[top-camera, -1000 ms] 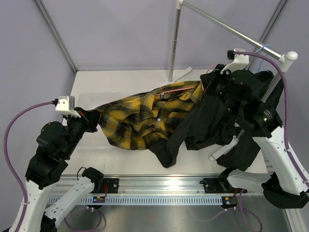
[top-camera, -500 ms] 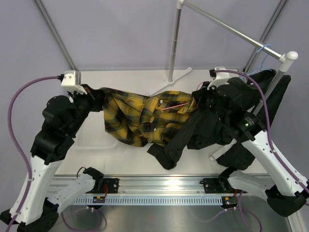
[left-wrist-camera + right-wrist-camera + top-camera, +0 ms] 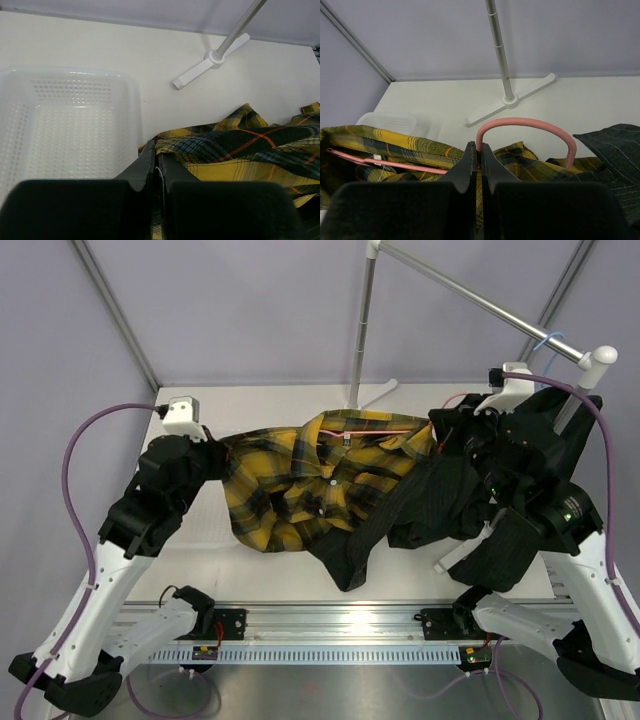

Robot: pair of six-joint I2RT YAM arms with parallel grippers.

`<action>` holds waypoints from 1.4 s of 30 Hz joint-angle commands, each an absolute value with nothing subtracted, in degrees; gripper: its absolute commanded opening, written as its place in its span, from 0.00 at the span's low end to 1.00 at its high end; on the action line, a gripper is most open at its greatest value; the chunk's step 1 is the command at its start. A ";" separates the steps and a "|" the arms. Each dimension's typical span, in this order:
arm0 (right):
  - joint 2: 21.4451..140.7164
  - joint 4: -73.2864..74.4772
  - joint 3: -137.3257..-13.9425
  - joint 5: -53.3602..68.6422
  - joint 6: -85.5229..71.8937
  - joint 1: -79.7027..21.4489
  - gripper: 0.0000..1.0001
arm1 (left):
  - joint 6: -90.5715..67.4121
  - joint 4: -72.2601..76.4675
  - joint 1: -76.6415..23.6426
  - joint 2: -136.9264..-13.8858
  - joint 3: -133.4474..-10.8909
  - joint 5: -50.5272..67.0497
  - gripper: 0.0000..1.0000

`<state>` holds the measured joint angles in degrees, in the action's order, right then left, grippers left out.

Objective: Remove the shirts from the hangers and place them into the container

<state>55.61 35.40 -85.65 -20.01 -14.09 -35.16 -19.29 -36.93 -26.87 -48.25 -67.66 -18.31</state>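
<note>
The yellow-and-black plaid shirt point(image 3: 300, 485) stretches between both grippers above the table. My left gripper point(image 3: 215, 455) is shut on its left edge; the left wrist view shows the cloth point(image 3: 250, 150) pinched between the closed fingers point(image 3: 156, 152). My right gripper point(image 3: 440, 435) is shut on the hook of the pink hanger point(image 3: 530, 122), whose wire point(image 3: 375, 430) still runs through the shirt's collar. The black shirt point(image 3: 430, 505) droops under the right arm. A blue hanger point(image 3: 548, 340) hooks on the rail. The white container point(image 3: 70, 125) lies below the left gripper, with nothing in it.
The metal rail's upright point(image 3: 362, 330) stands at the back on a white foot point(image 3: 212, 62), and the rail slants to the right above the right arm. The container's near edge point(image 3: 205, 525) shows beside the left arm.
The left gripper has carried the plaid shirt's edge away from the near left, toward the back and right. The right gripper swung left with the pink hanger, then back right.
</note>
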 commanded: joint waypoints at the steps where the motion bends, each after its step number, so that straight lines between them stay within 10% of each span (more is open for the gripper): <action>1: 54.40 37.17 -93.23 -26.19 -14.06 -34.28 0.00 | -19.60 -38.50 -25.84 -49.31 -65.05 -21.11 0.00; 18: 67.75 30.85 -102.48 -1.85 -21.18 -34.28 0.00 | -23.64 -16.70 -26.01 -43.60 -48.69 27.25 0.00; 28: 66.02 34.01 -93.53 -2.71 -15.38 -34.28 0.00 | -11.44 -26.01 -26.01 -31.73 -60.98 17.93 0.73; 42: 63.11 41.31 -93.25 17.82 -11.43 -34.28 0.00 | -9.14 -21.44 -26.02 -26.10 -58.53 45.76 0.80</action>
<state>63.61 40.05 -91.31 8.45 -13.23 -34.57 -9.41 -23.55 -26.17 -23.94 -58.35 33.28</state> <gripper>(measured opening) 0.031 0.808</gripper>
